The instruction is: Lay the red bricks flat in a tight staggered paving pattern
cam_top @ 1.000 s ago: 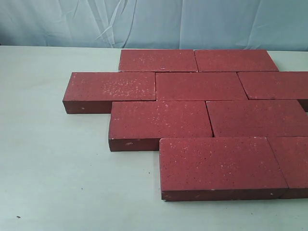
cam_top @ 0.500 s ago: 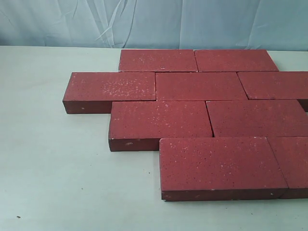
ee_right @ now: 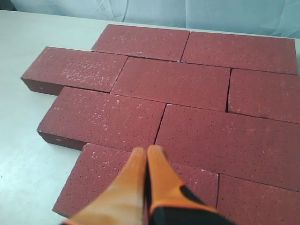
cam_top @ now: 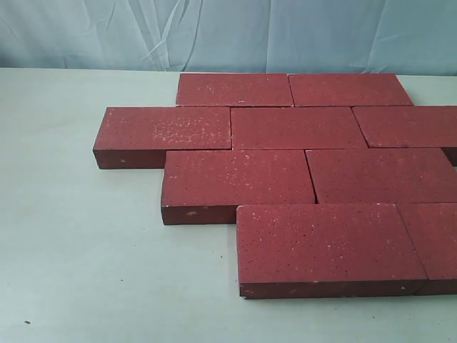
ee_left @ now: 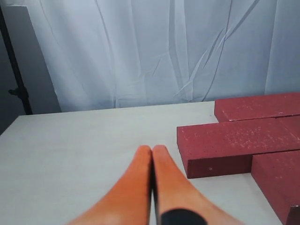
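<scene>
Dark red and rough with pale specks, the red bricks (cam_top: 300, 171) lie flat on the pale table (cam_top: 86, 271), filling the exterior view from its centre out to 3 o'clock, where the frame edge cuts the outermost ones. Nine show, in four rows of two, three, two and two. Each row is shifted sideways from the next, so the end joints do not line up, and the seams between neighbours are thin dark lines. The second-row end brick (cam_top: 163, 128) juts furthest toward 9 o'clock, and the front brick (cam_top: 325, 239) sits nearest the camera at about 5 o'clock. From 6 through 9 o'clock the table is bare, and a creased pale blue curtain (cam_top: 214, 32) hangs along 12 o'clock. The left gripper (ee_left: 151, 151) is held high over the bare table, beside the end brick (ee_left: 234, 140) and apart from it. Its orange fingers are pressed together with nothing between them and point toward the curtain. The right gripper (ee_right: 146, 152) is raised and tilted down over the paving. Its orange fingers are likewise closed tip to tip and empty, and they show against the top face of the front brick (ee_right: 93, 173), pointing across the rows toward the far one.
</scene>
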Robot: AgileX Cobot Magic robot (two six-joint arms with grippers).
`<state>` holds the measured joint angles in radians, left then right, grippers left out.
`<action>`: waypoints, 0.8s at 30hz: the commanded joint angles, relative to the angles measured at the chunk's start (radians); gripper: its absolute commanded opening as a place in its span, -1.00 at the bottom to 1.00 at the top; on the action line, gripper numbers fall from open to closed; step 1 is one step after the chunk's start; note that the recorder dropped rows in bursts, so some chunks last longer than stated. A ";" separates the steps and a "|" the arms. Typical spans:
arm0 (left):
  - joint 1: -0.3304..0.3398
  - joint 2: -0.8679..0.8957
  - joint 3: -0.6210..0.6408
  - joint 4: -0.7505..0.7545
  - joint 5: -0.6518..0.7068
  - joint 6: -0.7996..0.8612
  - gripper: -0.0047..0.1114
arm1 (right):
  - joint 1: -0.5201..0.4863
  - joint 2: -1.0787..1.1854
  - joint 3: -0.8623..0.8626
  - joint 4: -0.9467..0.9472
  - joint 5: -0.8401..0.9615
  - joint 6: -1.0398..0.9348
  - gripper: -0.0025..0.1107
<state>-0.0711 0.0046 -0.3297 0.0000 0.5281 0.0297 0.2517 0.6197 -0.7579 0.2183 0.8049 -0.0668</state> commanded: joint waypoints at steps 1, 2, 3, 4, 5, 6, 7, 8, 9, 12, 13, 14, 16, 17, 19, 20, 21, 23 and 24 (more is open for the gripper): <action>0.004 -0.005 0.077 -0.009 -0.046 -0.003 -0.92 | -0.002 -0.005 0.005 -0.006 -0.001 0.000 -0.97; 0.004 -0.005 0.095 -0.007 -0.056 -0.003 -0.92 | -0.002 -0.005 0.005 -0.006 -0.001 0.000 -0.97; 0.004 -0.005 0.114 -0.007 -0.069 -0.003 -0.92 | -0.002 -0.005 0.005 -0.006 -0.001 0.000 -0.97; 0.004 -0.005 0.133 0.000 -0.089 -0.003 -0.92 | -0.002 -0.005 0.005 -0.006 -0.001 0.000 -0.97; 0.004 -0.005 0.153 -0.007 -0.114 -0.003 -0.92 | -0.002 -0.005 0.005 -0.006 -0.001 0.000 -0.97; 0.004 -0.005 0.171 -0.007 -0.142 -0.003 -0.92 | -0.002 -0.005 0.005 -0.006 -0.001 0.000 -0.97; 0.004 -0.005 0.187 -0.007 -0.165 -0.003 -0.92 | -0.002 -0.005 0.005 -0.006 -0.003 0.000 -0.97; 0.004 -0.005 0.206 -0.010 -0.193 -0.003 -0.92 | -0.002 -0.005 0.005 -0.006 -0.003 0.000 -0.97; 0.004 -0.005 0.224 -0.010 -0.212 -0.003 -0.92 | -0.002 -0.005 0.005 -0.006 -0.003 0.000 -0.97; 0.004 -0.005 0.260 -0.010 -0.222 -0.005 -0.92 | -0.002 -0.005 0.005 -0.004 -0.003 0.000 -0.97; 0.004 -0.005 0.270 -0.010 -0.222 -0.005 -0.92 | -0.002 -0.005 0.005 -0.002 -0.003 0.000 -0.97; 0.004 -0.005 0.283 -0.014 -0.222 -0.005 -0.92 | -0.002 -0.005 0.005 -0.002 -0.003 0.000 -0.97; 0.004 -0.005 0.308 -0.017 -0.222 -0.005 -0.92 | -0.002 -0.005 0.005 -0.002 -0.003 0.000 -0.97; 0.004 -0.005 0.318 -0.017 -0.222 -0.005 -0.92 | -0.002 -0.005 0.005 -0.002 -0.003 0.000 -0.97; 0.004 -0.005 0.330 -0.022 -0.222 -0.005 -0.92 | -0.002 -0.005 0.005 -0.002 -0.003 0.000 -0.97; 0.004 -0.005 0.330 -0.026 -0.222 -0.005 -0.92 | -0.002 -0.005 0.005 -0.002 -0.003 0.000 -0.97; 0.004 -0.005 0.330 -0.029 -0.222 -0.005 -0.92 | -0.002 -0.005 0.005 -0.002 -0.003 0.000 -0.97; 0.004 -0.005 0.330 -0.029 -0.222 -0.005 -0.92 | -0.002 -0.005 0.005 -0.002 -0.003 0.000 -0.97; 0.004 -0.005 0.330 -0.027 -0.221 -0.005 -0.92 | -0.002 -0.005 0.005 -0.002 -0.003 0.000 -0.97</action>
<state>-0.0711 0.0046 -0.0052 -0.0142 0.3211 0.0297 0.2517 0.6197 -0.7579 0.2183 0.8070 -0.0668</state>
